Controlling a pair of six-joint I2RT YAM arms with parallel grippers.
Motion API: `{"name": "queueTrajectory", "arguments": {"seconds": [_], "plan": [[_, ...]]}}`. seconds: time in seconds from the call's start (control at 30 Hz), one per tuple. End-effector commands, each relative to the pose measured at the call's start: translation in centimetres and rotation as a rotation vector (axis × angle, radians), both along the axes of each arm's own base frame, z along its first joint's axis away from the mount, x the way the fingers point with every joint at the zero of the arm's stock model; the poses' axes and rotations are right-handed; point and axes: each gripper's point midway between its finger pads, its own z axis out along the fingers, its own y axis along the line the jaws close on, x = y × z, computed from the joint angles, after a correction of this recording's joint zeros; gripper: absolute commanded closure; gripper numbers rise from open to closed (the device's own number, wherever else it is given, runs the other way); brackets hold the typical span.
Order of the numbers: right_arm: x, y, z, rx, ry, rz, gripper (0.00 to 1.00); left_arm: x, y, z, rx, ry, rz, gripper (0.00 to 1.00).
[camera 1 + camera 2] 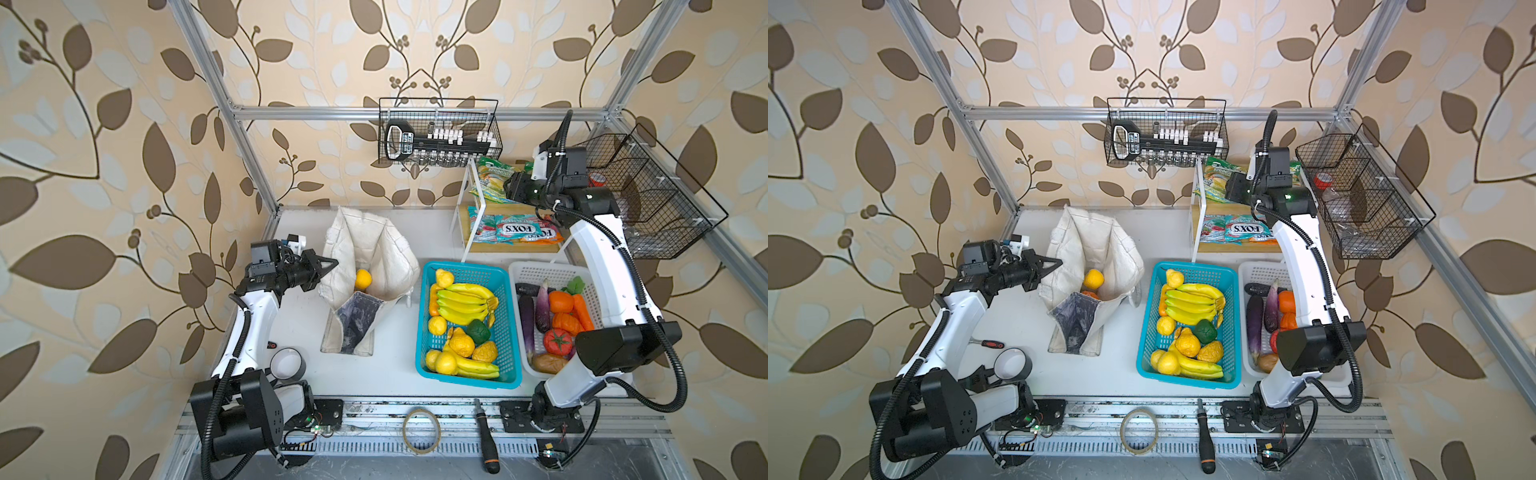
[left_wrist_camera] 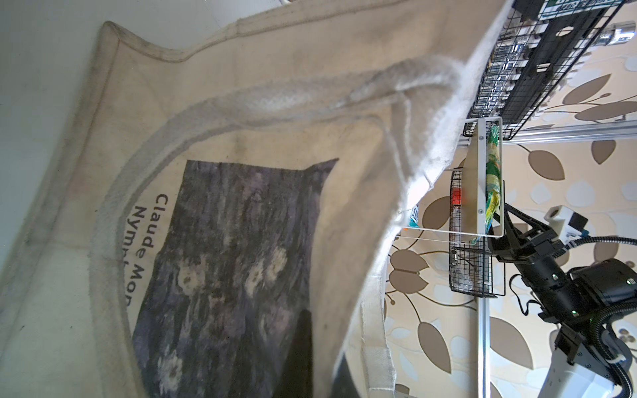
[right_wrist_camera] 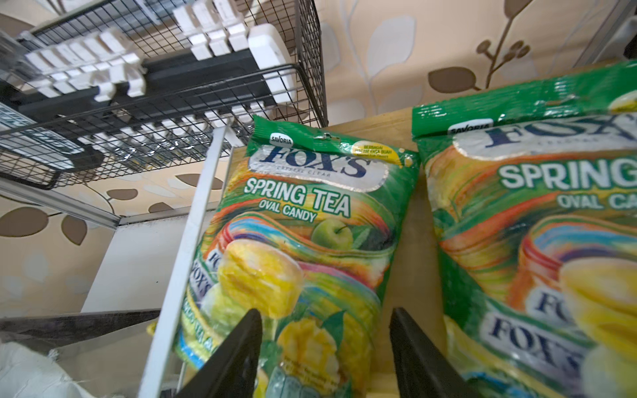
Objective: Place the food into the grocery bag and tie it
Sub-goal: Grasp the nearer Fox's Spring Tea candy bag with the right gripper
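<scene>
Snack packets [image 3: 303,241]: two, green-yellow, flat side by side on rack's top shelf, right under R gripper [image 3: 325,312].
R gripper: jaws apart, gripping nothing; one finger [image 3: 238,348] over a packet's lower part, other over the wood gap btwn the two packets.
Rack [image 1: 519,248]: white frame, wood shelves, back right of table; blue-red packets [image 1: 515,228] on lower shelf.
L gripper [image 1: 332,263]: closed, pinching left rim of bag [image 1: 374,245].
Bag: upright, mouth open, mid-table, left of blue basket [image 1: 461,272]; dark panel faces front.
Orange fruit [image 1: 363,279]: inside bag, seen thru the mouth in both top views.
Eggplants [image 1: 527,324]: in white basket [image 1: 540,270], front right, w/ other toy veg, partly under R arm.
Blue basket: btwn bag and white basket; bananas [image 1: 465,305] + yellow fruit inside.
</scene>
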Motion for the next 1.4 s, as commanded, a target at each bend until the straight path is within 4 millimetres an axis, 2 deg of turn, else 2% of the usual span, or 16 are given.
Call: {"name": "queueTrajectory", "arguments": {"seconds": [0.0,0.2,0.37,0.87,1.0,1.07,1.37], "plan": [[-1.6,0.2,0.6,0.014,-0.004,0.015,0.40,-0.3,0.0,0.5,0.001,-0.028,-0.012,1.00],[-3.1,0.5,0.0,0.034,0.015,0.032,0.48,-0.4,0.0,0.6,0.001,-0.031,-0.014,1.00],[-3.4,0.3,-0.4,0.027,0.022,0.027,0.50,-0.4,-0.1,0.4,-0.002,-0.028,-0.014,1.00],[-1.6,0.7,-2.8,0.074,0.029,0.050,0.53,-0.4,0.0,0.3,0.002,-0.027,-0.011,1.00],[-1.6,0.6,-2.3,0.076,0.006,0.045,0.60,-0.5,0.0,0.4,0.002,-0.027,-0.011,1.00],[-1.6,0.5,-1.9,0.075,-0.006,0.042,0.68,-0.4,0.0,0.4,0.001,-0.028,-0.010,1.00],[-1.6,0.6,0.1,0.081,-0.045,0.045,0.92,-0.4,-0.1,0.3,-0.005,-0.024,-0.011,1.00]]}}
